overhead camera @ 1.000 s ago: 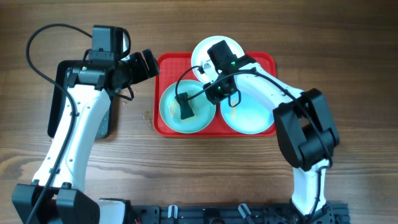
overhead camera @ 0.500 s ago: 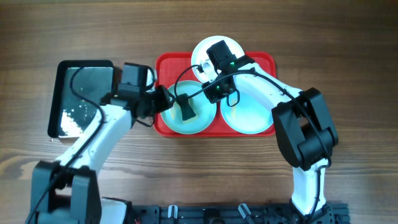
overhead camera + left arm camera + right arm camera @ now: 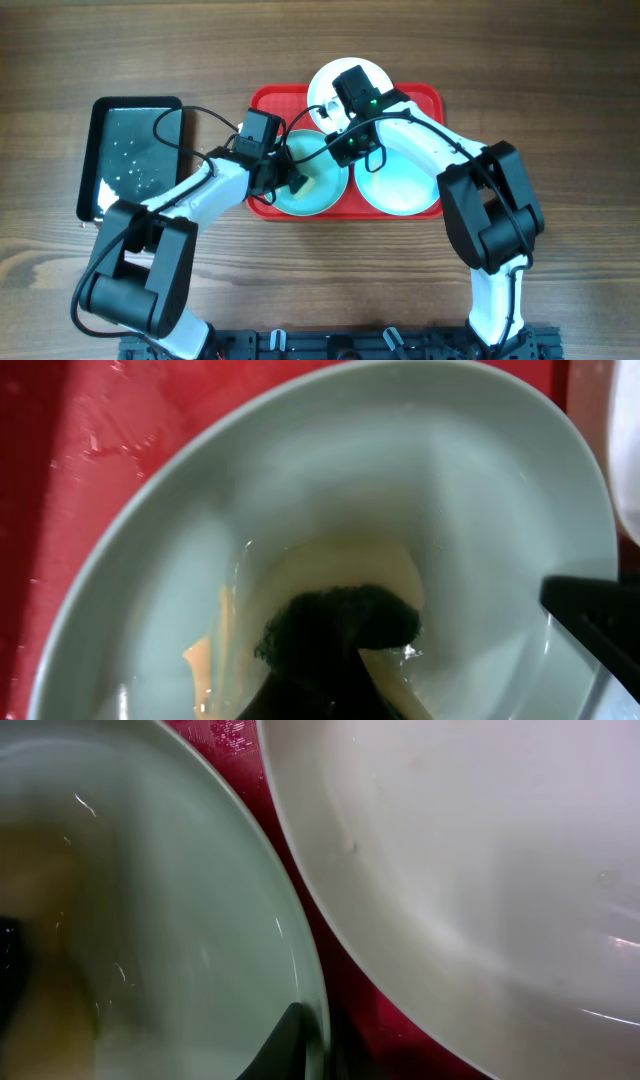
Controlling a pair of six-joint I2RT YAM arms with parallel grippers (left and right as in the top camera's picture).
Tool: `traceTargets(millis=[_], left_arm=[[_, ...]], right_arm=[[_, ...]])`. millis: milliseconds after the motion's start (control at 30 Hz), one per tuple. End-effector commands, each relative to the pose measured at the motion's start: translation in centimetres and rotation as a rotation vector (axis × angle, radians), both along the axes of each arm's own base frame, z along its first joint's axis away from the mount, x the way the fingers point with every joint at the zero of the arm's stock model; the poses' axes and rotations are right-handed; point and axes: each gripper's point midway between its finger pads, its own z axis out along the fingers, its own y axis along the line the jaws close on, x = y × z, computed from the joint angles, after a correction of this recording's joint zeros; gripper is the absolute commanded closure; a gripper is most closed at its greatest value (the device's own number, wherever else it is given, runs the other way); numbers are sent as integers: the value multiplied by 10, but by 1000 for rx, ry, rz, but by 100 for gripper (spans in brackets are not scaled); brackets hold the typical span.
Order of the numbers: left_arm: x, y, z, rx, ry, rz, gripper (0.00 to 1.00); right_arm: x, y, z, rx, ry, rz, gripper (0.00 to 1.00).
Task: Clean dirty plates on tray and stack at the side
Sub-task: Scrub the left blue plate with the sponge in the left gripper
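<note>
On the red tray [image 3: 262, 100] sit three plates: a white one [image 3: 322, 82] at the back, an aqua one [image 3: 318, 190] at front left and another aqua one [image 3: 405, 188] at front right. In the left aqua plate [image 3: 450, 490] there is a yellowish piece [image 3: 395, 565] with a black sponge [image 3: 340, 618] on it. My left gripper [image 3: 291, 177] is shut on that sponge. My right gripper [image 3: 322, 1042] is shut on this plate's rim [image 3: 300, 950], next to the white plate [image 3: 480, 850]. In the overhead view the right gripper [image 3: 336, 152] is at the plate's back right edge.
A smaller black tray [image 3: 135, 150] with white crumbs lies left of the red tray. The right arm [image 3: 440, 140] crosses over the back of the red tray and the right plate. Bare wooden table [image 3: 560, 80] surrounds everything.
My left arm swung from above the black tray into the left aqua plate and its gripper shut on the sponge there. The right arm stayed put at the plate's rim.
</note>
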Motion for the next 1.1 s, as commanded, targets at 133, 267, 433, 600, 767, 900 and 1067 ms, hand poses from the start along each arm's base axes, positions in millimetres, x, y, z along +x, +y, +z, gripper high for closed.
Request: traceTargets(millis=[133, 267, 433, 600, 767, 900, 1067], left_arm=[[19, 86, 50, 392, -202, 117, 96], [26, 22, 55, 56, -221, -22, 96], [18, 1, 14, 14, -119, -83, 96], [25, 52, -5, 282, -125, 34, 96], [43, 103, 111, 285, -391, 220, 96], [35, 154, 181, 291, -556, 392, 96], [17, 233, 165, 287, -450, 701, 96]], right_arm=[[-3, -6, -13, -34, 23, -12, 91], [-3, -6, -13, -34, 23, -12, 91], [-3, -6, -13, -34, 23, -12, 91], [-4, -6, -13, -36, 31, -21, 96], [-4, -6, -10, -35, 36, -32, 96], [3, -2, 25, 4, -34, -30, 96], [28, -1, 126, 25, -356, -6, 96]])
